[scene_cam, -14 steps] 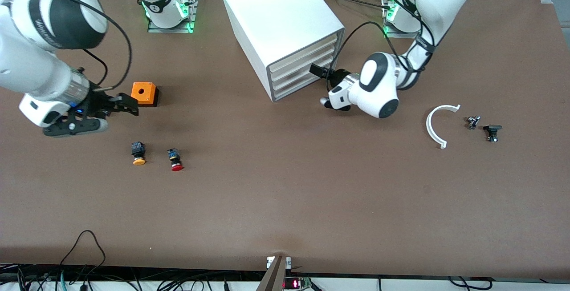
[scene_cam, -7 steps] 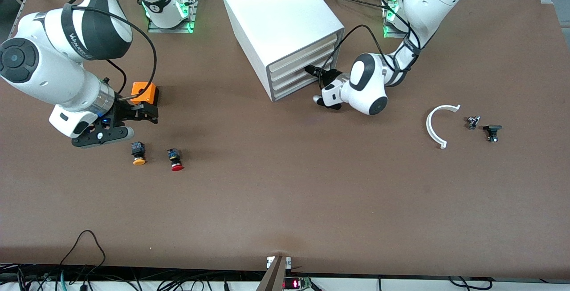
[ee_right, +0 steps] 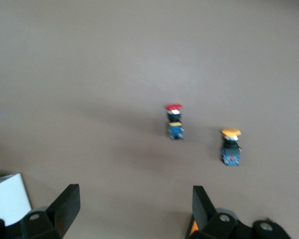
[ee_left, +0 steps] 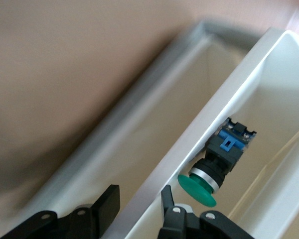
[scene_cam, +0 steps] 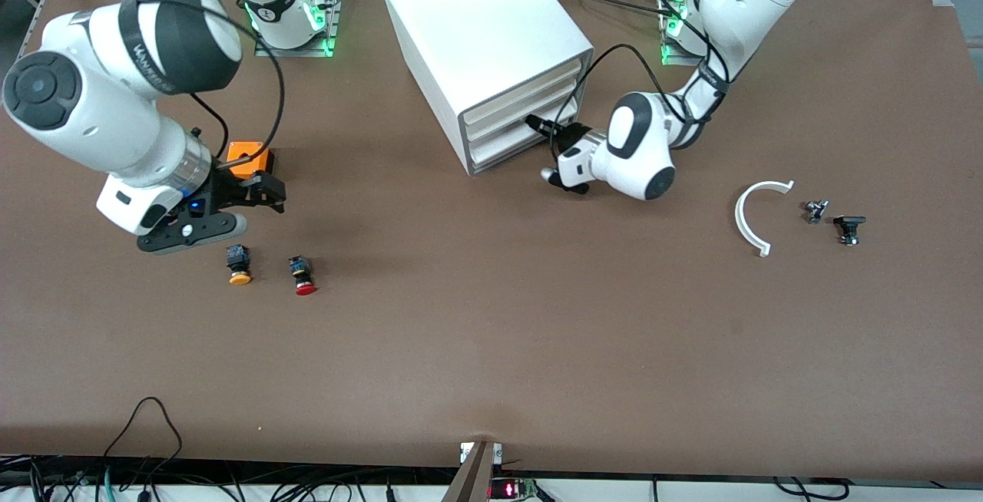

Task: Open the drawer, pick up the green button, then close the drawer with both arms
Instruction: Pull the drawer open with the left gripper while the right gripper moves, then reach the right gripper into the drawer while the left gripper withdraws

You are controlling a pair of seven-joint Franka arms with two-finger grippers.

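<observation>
The white cabinet point(scene_cam: 484, 34) stands at the back of the table. My left gripper point(scene_cam: 535, 124) is at its drawer fronts. In the left wrist view its fingers point(ee_left: 138, 196) are open and straddle the front wall of the drawer point(ee_left: 214, 114), one finger outside and one inside. The drawer is out far enough to show the green-capped button point(ee_left: 214, 167) lying on its side just inside that wall, close to the inner finger. The button is hidden in the front view. My right gripper point(scene_cam: 261, 189) is open and empty over the table beside the orange box point(scene_cam: 249, 158).
An orange-capped button point(scene_cam: 239, 264) and a red-capped button point(scene_cam: 302, 275) lie nearer to the camera than the right gripper; both show in the right wrist view point(ee_right: 231, 147) point(ee_right: 174, 122). A white arc piece point(scene_cam: 756, 214) and two small dark parts point(scene_cam: 815, 210) point(scene_cam: 848, 227) lie toward the left arm's end.
My left gripper has moved in to the drawer fronts and then eased slightly back from the cabinet. My right gripper has swung toward the table's middle, to beside the orange box.
</observation>
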